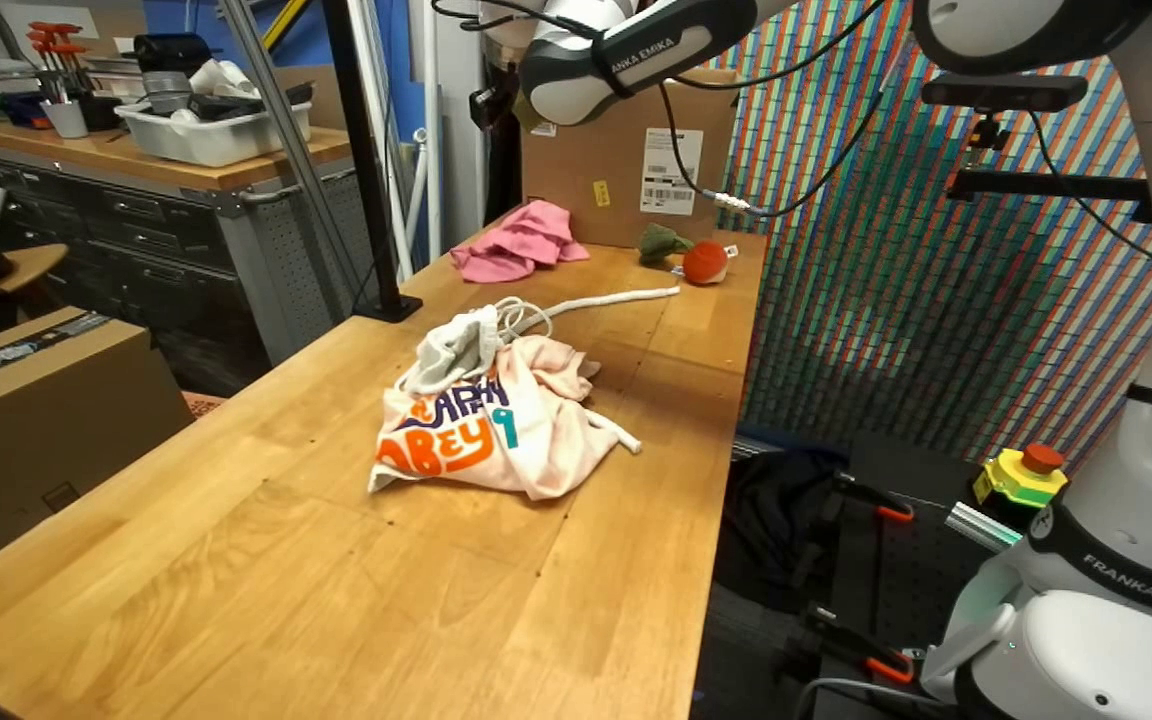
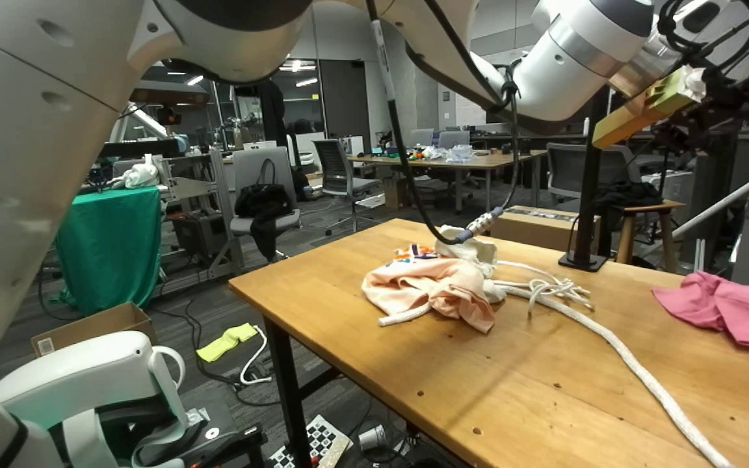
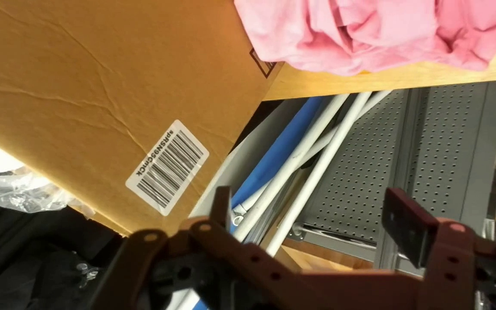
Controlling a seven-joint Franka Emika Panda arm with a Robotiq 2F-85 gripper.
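Near a cardboard box, the gripper hangs empty, jaws spread, apparently ready to grasp; reaching the pink cloth would need lowering.

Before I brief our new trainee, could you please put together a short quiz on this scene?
1. Multiple choice. In the wrist view, the jaws of the gripper stand: A) fully shut, B) wide apart, C) nearly touching.
2. True or false. The pink cloth lies on the same table as the printed cloth.
3. Short answer. What colour is the long rope that stretches over the tabletop beside the printed cloth?

Key:
1. B, with nothing between them.
2. True.
3. White.
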